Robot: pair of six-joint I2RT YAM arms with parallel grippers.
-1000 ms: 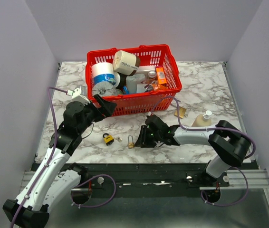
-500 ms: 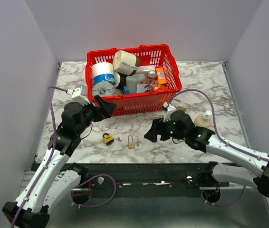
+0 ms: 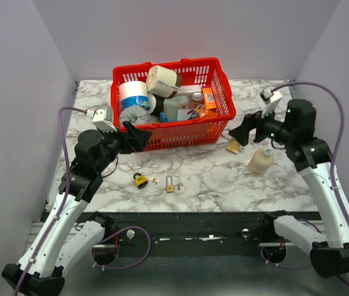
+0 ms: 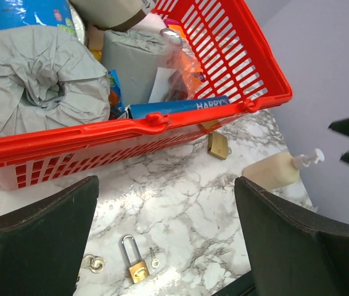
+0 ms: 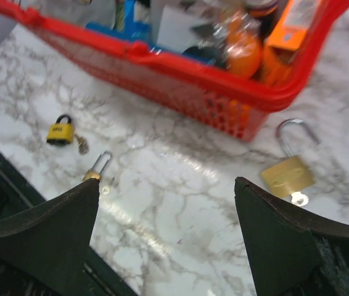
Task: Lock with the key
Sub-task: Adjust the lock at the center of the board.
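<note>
A small brass padlock point(image 3: 170, 185) lies on the marble table with its shackle up and a loose small key point(image 3: 178, 187) beside it. It also shows in the left wrist view point(image 4: 134, 262) with the key point(image 4: 155, 258), and in the right wrist view point(image 5: 97, 169). My left gripper point(image 3: 137, 135) is open and empty, held in the air before the basket's front left, above and behind the padlock. My right gripper point(image 3: 243, 131) is open and empty, raised at the right near the basket's corner, far from the small padlock.
A red basket point(image 3: 162, 143) full of goods stands at the back centre. A yellow padlock point(image 3: 140, 180) with keys lies left of the brass one. A larger brass padlock point(image 3: 234, 145) with a key in it and a soap bottle point(image 3: 262, 161) lie at the right.
My right arm has lifted off the table beside the small brass padlock and swung back to the right, up near the basket's corner. The left arm has barely moved.
</note>
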